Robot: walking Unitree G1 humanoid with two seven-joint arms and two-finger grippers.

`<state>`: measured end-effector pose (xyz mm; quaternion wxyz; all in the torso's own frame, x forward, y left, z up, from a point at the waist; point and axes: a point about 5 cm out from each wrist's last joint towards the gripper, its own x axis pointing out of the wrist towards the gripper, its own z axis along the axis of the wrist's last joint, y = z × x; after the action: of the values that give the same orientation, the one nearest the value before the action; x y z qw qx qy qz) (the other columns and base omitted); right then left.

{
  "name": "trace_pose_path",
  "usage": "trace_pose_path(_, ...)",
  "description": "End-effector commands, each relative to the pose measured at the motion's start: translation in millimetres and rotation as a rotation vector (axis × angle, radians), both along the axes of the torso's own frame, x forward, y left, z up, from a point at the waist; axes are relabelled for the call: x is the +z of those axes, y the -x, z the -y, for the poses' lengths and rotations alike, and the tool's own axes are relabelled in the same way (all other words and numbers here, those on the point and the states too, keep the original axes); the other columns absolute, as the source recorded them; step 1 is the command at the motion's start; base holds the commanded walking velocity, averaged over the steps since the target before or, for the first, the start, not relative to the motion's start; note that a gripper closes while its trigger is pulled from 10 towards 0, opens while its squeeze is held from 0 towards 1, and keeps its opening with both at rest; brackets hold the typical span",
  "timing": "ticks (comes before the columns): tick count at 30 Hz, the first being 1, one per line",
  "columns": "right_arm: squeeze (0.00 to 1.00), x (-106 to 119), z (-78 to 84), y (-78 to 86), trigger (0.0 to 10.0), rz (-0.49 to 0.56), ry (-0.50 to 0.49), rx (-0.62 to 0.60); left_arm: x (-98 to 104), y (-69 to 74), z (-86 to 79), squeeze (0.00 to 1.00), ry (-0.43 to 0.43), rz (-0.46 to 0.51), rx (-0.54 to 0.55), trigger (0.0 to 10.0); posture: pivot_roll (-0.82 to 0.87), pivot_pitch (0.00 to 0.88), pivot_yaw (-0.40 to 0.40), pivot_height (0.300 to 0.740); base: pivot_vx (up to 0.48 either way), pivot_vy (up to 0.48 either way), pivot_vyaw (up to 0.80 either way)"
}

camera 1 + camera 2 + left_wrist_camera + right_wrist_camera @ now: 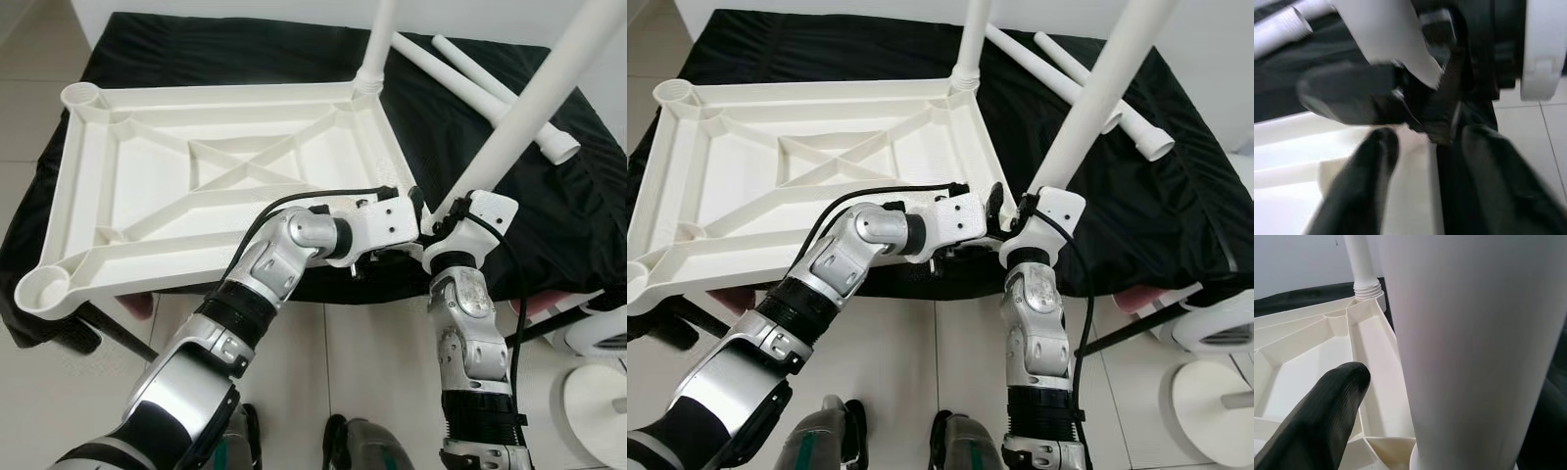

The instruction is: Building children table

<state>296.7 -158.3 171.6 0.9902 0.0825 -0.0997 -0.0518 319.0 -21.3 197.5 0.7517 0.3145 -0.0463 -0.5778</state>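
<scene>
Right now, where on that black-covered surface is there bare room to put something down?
The black cloth is bare to the right of the leg the right hand holds, below the loose legs. Along the far edge too. The upturned tabletop takes the left; both hands crowd its near-right corner.

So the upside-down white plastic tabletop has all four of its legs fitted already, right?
Not quite: the left eye view shows two white legs standing in the white plastic tabletop, one at the far corner and one at the near corner. Two more white tube legs lie loose on the black cloth.

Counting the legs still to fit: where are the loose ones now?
Two loose legs lie on the black cloth at the far right, beyond the upturned tabletop.
</scene>
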Motion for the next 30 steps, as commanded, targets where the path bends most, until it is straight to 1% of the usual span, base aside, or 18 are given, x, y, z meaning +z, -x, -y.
trace_pose_path(1,0.0,-2,-0.4,-2.0,10.0,0.001,-0.004,0.025,5,2.4,0.1,1.0,0.027,0.013,0.012,10.0,0.02,0.11,-0.058,0.74,0.0,0.0,0.0)
trace_pose_path(4,0.0,-2,0.0,-2.6,10.0,0.003,0.001,0.033,8,3.9,0.3,1.0,0.031,0.02,0.004,10.0,0.02,0.11,-0.058,0.74,0.0,0.0,0.0)
trace_pose_path(5,0.0,-4,4.1,-7.5,10.0,-0.001,0.003,0.047,22,7.6,-3.3,0.0,0.059,0.066,0.011,10.0,0.04,0.112,-0.059,0.74,0.0,0.0,0.0)
trace_pose_path(7,0.0,-4,4.1,-7.5,10.0,-0.001,0.003,0.047,22,7.6,-3.3,0.0,0.059,0.066,0.011,10.0,0.04,0.112,-0.059,0.74,0.0,0.0,0.0)
trace_pose_path(9,0.0,-4,7.1,-13.2,10.0,-0.004,0.006,0.06,35,10.1,-11.6,0.0,0.111,0.091,0.049,10.0,0.05,0.115,-0.059,0.74,0.0,0.0,0.0)
trace_pose_path(10,0.0,-4,7.1,-13.2,10.0,-0.004,0.006,0.06,35,10.1,-11.6,0.0,0.111,0.091,0.049,10.0,0.05,0.115,-0.059,0.74,0.0,0.0,0.0)
trace_pose_path(11,0.0,-4,8.3,-16.7,10.0,-0.004,0.011,0.063,39,9.8,-18.5,0.0,0.159,0.069,0.103,10.0,0.05,0.114,-0.064,0.74,0.0,0.0,0.0)
trace_pose_path(13,0.0,-4,9.0,-18.8,10.0,-0.004,0.014,0.065,40,9.4,-22.9,0.0,0.19,0.05,0.141,10.0,0.06,0.115,-0.065,0.74,0.0,0.0,0.0)
trace_pose_path(14,0.0,-3,9.3,-21.6,10.0,-0.003,0.021,0.074,39,6.0,-31.4,0.0,0.219,0.04,0.211,10.0,0.06,0.116,-0.07,0.74,0.0,0.0,0.0)
trace_pose_path(15,0.0,-3,9.3,-21.6,10.0,-0.003,0.021,0.074,39,6.0,-31.4,0.0,0.219,0.04,0.211,10.0,0.06,0.116,-0.07,0.74,0.0,0.0,0.0)
trace_pose_path(16,0.0,-3,9.8,-24.4,10.0,-0.005,0.027,0.081,35,0.8,-41.3,0.0,0.244,0.025,0.28,10.0,0.07,0.121,-0.082,0.74,0.0,0.0,0.0)
trace_pose_path(21,0.0,-3,10.1,-26.2,10.0,-0.006,0.031,0.087,32,-2.5,-47.9,0.0,0.257,0.018,0.323,10.0,0.07,0.121,-0.082,0.74,0.0,0.0,0.0)
trace_pose_path(22,0.0,-3,10.3,-27.6,10.0,-0.006,0.034,0.094,28,-5.0,-54.1,0.0,0.261,0.009,0.356,10.0,0.08,0.125,-0.084,0.74,0.0,0.0,0.0)
trace_pose_path(23,0.0,-2,10.9,-31.2,10.0,-0.002,0.052,0.121,18,-13.0,-72.3,0.0,0.26,0.0,0.445,10.0,0.07,0.135,-0.082,0.74,0.0,0.0,0.0)
trace_pose_path(25,0.0,-1,12.9,-36.2,10.0,0.009,0.074,0.155,6,-20.0,-97.1,0.0,0.267,-0.016,0.555,10.0,0.07,0.136,-0.078,0.74,0.0,0.0,0.0)
trace_pose_path(26,0.0,-1,12.9,-36.2,10.0,0.009,0.074,0.155,6,-20.0,-97.1,0.0,0.267,-0.016,0.555,10.0,0.07,0.136,-0.078,0.74,0.0,0.0,0.0)
trace_pose_path(28,0.0,1,15.8,-39.3,10.0,0.018,0.084,0.169,8,-19.8,-108.5,0.0,0.31,-0.005,0.602,10.0,0.07,0.136,-0.077,0.74,0.0,0.0,0.0)
trace_pose_path(30,0.0,1,15.8,-39.3,10.0,0.018,0.084,0.169,8,-19.8,-108.5,0.0,0.31,-0.005,0.602,10.0,0.07,0.136,-0.077,0.74,0.0,0.0,0.0)
